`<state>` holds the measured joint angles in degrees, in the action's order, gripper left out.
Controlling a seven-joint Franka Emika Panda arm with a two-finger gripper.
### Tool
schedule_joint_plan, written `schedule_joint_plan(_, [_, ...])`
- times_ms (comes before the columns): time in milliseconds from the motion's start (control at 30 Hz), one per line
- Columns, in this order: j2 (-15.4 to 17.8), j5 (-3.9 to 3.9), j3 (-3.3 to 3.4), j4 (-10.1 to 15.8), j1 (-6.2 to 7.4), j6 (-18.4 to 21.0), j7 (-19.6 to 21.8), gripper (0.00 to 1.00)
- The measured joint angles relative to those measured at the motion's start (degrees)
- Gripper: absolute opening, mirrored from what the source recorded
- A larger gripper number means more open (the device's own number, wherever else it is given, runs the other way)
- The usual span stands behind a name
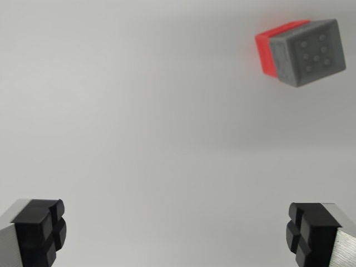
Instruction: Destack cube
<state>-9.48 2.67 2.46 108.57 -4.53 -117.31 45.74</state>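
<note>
A stack of two cubes is seen at the wrist view's upper right: a grey cube (311, 53) with dimples on its top face, sat on a red cube (267, 53), of which only a strip shows at the left side. Both rest on a plain grey table (139, 128). The jaws are held wide apart and empty, with one black pad (41, 231) at the lower left and the other at the lower right of the view; the gripper (177, 232) is well apart from the stack and off to its side. The approach step is judged not yet done. For a clean lift, the jaws should be centred over the grey cube, turned to match its flat sides, lowered only to the grey cube's height, and closed there so the red cube is left undisturbed.
</note>
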Motion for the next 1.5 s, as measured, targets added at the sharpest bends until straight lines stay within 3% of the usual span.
schedule_joint_plan(833, [-0.83,-0.01,0.24,0.00,-0.31,-0.69,-1.40,1.00])
schedule_joint_plan(1500, [-4.90,-0.81,0.63,-0.46,-2.74,-4.56,-8.38,1.00])
